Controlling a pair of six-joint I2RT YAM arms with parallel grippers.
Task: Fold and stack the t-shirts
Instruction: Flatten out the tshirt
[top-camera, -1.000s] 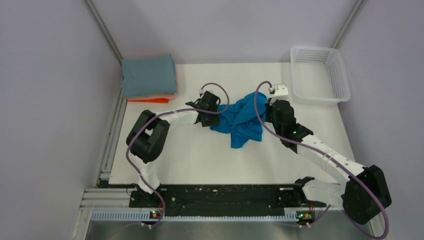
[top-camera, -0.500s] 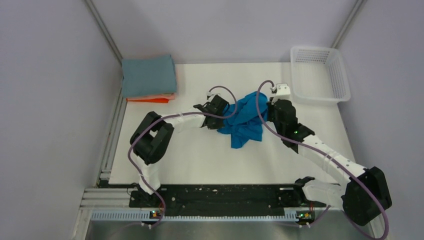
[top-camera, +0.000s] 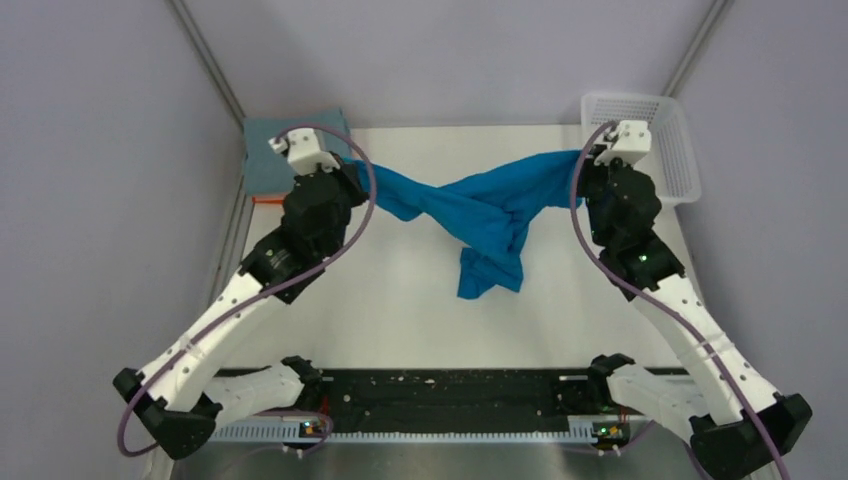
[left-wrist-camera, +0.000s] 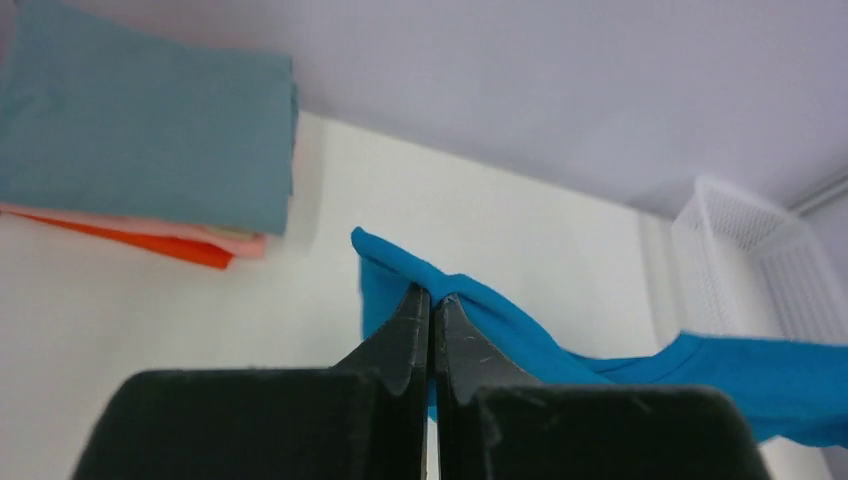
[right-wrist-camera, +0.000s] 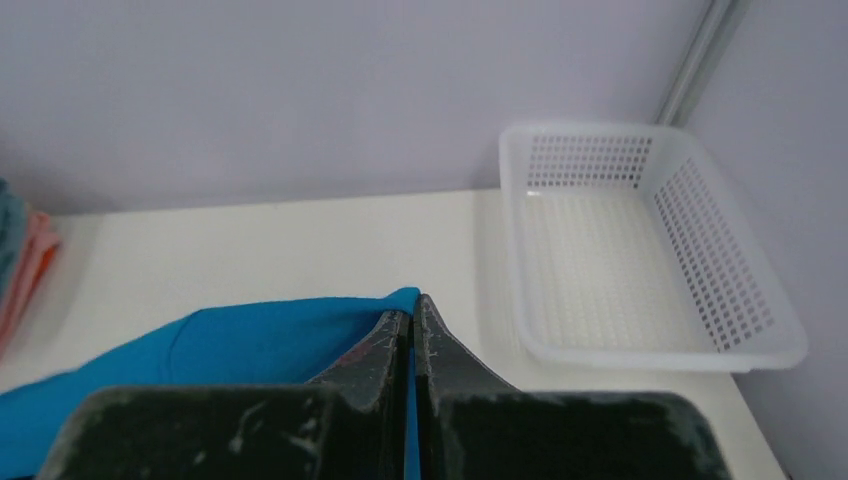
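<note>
Top view: one bright blue cloth t-shirt (top-camera: 485, 210) hangs stretched over the white table (top-camera: 380, 310). One end is at the left gripper (top-camera: 347, 166), the other at the right gripper (top-camera: 583, 160), and its middle sags. One folded stack (top-camera: 265, 160) sits at the far left and one white plastic mesh basket (top-camera: 672, 150) at the far right.

Left wrist view: the jaws are pinched on the blue cloth. Three layers are countable: grey-blue tee (left-wrist-camera: 150, 140), pink tee (left-wrist-camera: 232, 241), orange tee (left-wrist-camera: 170, 246).

Right wrist view: the jaws are clamped on the other end.

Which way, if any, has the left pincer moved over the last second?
Yes. In the top view the left pincer has swung left and toward the far edge, from mid-table to the folded stack, pulling the blue t-shirt out with it.
</note>
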